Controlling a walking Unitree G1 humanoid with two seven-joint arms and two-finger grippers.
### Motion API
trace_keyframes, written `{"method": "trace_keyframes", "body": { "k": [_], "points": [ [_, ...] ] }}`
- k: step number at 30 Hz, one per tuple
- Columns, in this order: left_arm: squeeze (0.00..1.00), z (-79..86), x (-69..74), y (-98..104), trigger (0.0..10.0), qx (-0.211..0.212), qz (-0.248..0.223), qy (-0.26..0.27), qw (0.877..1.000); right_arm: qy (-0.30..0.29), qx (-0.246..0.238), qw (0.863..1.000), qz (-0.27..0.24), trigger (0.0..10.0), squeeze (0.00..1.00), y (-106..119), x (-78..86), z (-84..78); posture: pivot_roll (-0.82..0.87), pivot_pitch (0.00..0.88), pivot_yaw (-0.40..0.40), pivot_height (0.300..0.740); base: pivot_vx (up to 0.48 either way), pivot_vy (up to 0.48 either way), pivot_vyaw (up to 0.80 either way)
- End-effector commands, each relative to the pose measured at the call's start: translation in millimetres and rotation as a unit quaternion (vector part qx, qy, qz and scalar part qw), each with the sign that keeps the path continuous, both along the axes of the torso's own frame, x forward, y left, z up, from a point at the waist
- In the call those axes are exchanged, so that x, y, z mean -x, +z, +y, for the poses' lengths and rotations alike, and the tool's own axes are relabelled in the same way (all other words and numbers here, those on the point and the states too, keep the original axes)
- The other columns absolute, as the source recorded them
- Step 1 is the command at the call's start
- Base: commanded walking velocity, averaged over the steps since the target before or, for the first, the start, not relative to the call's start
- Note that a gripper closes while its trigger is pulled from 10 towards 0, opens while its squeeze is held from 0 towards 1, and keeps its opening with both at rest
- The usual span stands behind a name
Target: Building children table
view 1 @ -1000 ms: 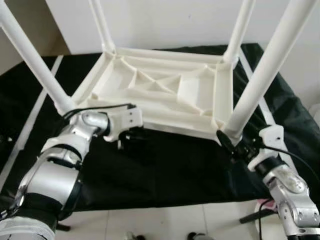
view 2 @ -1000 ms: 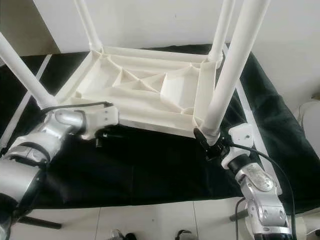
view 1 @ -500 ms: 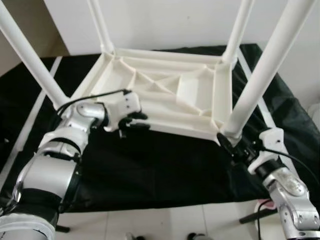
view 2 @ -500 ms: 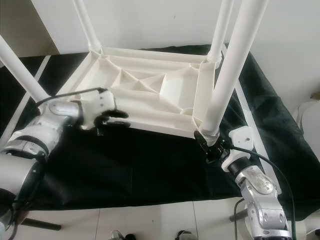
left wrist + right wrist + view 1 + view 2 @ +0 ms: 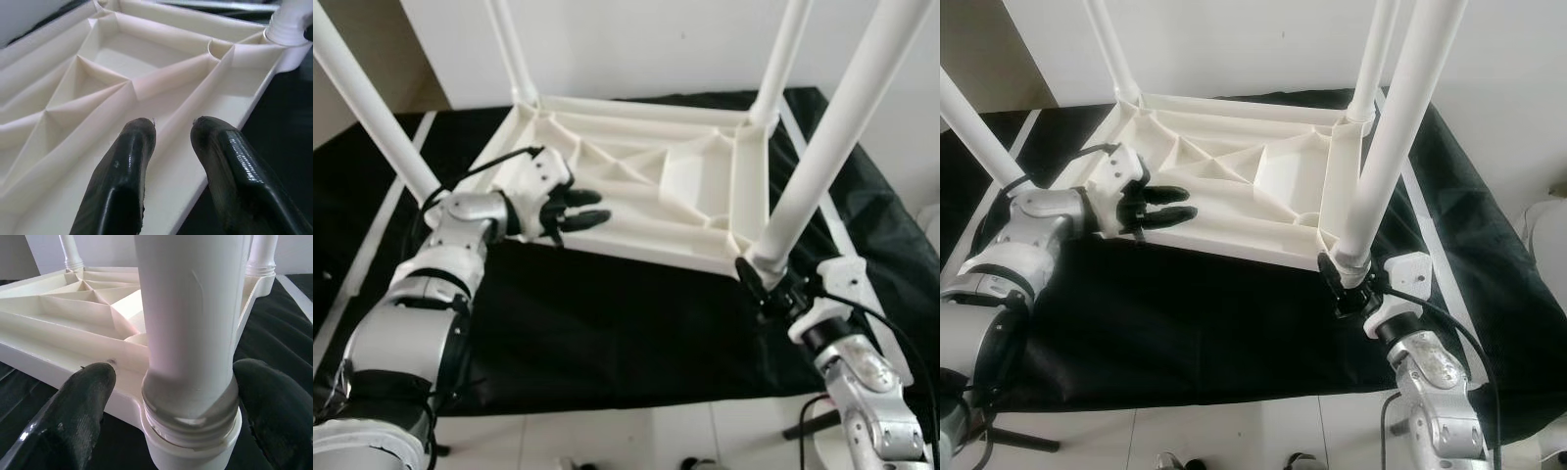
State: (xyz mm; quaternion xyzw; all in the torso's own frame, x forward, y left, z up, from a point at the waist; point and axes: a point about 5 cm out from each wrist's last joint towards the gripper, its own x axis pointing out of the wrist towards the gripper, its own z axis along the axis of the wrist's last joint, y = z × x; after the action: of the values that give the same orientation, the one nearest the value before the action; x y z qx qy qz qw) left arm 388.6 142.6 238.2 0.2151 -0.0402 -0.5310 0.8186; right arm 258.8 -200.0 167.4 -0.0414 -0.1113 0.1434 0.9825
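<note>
Left eye view: white plastic children's table (image 5: 636, 186), upturned, ribbed underside up, on a desk (image 5: 607, 323) under black cloth; four white legs stand at its corners. Left gripper (image 5: 579, 208) over the table's near edge toward the near-left leg (image 5: 372, 108), jaws slightly parted, nothing between them. Right gripper (image 5: 756, 287) at the foot of the near-right leg (image 5: 832, 147).

Right eye view: same layout; left gripper's fingers (image 5: 1167, 204) lie above the ribbed underside, right gripper at the near-right leg's socket (image 5: 1344, 264).

Left wrist view: two black fingers (image 5: 122, 181), narrow gap, hovering over the table's rim and triangular ribs, holding nothing.

Right wrist view: jaws wide, one finger (image 5: 73, 406) either side of the near-right leg's base collar (image 5: 188, 406); contact with it cannot be told.
</note>
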Motion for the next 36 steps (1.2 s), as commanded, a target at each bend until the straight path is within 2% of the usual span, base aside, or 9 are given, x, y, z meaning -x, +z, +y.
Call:
{"method": "trace_keyframes", "body": {
  "k": [1, 5, 11, 20, 26, 32, 36],
  "points": [
    [0.00, 10.5, -13.1, 5, 10.0, 0.063, -0.043, 0.162, 0.984, 0.004, 0.002, 1.000, -0.006, 10.0, 0.00, 3, 1.8, 4.2, -0.21, 0.145, 0.096, 0.740, 0.000, 0.000, 0.00],
    [0.00, 9.9, -13.0, 7, 10.0, 0.073, -0.047, 0.163, 0.983, 0.001, 0.002, 1.000, -0.011, 10.0, 0.00, 5, 0.0, 3.9, -0.20, 0.143, 0.091, 0.740, 0.000, 0.000, 0.00],
    [0.00, 10.2, -11.6, 7, 10.0, 0.110, -0.056, 0.182, 0.976, -0.022, -0.001, 0.999, -0.028, 10.0, 0.00, 14, -10.7, 4.0, -0.20, 0.140, 0.068, 0.740, 0.000, 0.000, 0.00],
    [0.00, 13.7, -10.5, 7, 10.0, 0.132, -0.058, 0.203, 0.969, -0.036, -0.009, 0.999, -0.017, 10.0, 0.00, 14, -14.9, 11.9, -0.19, 0.137, 0.032, 0.740, 0.000, 0.000, 0.00],
    [0.00, 8.8, -7.8, 3, 10.0, 0.153, -0.054, 0.213, 0.963, -0.058, -0.013, 0.998, -0.020, 10.0, 0.00, 18, -15.7, 15.0, -0.19, 0.140, 0.011, 0.740, 0.000, 0.000, 0.00],
    [0.00, 13.5, -7.1, -2, 10.0, 0.167, -0.040, 0.244, 0.954, -0.070, -0.029, 0.997, -0.017, 10.0, 0.00, 20, -19.0, 17.4, -0.17, 0.143, -0.005, 0.740, 0.000, 0.000, 0.00],
    [0.00, 17.3, -5.4, -5, 10.0, 0.168, -0.028, 0.260, 0.951, -0.072, -0.039, 0.996, -0.017, 10.0, 0.00, 22, -23.3, 25.0, -0.16, 0.145, -0.018, 0.740, 0.000, 0.000, 0.00]
  ]
}}
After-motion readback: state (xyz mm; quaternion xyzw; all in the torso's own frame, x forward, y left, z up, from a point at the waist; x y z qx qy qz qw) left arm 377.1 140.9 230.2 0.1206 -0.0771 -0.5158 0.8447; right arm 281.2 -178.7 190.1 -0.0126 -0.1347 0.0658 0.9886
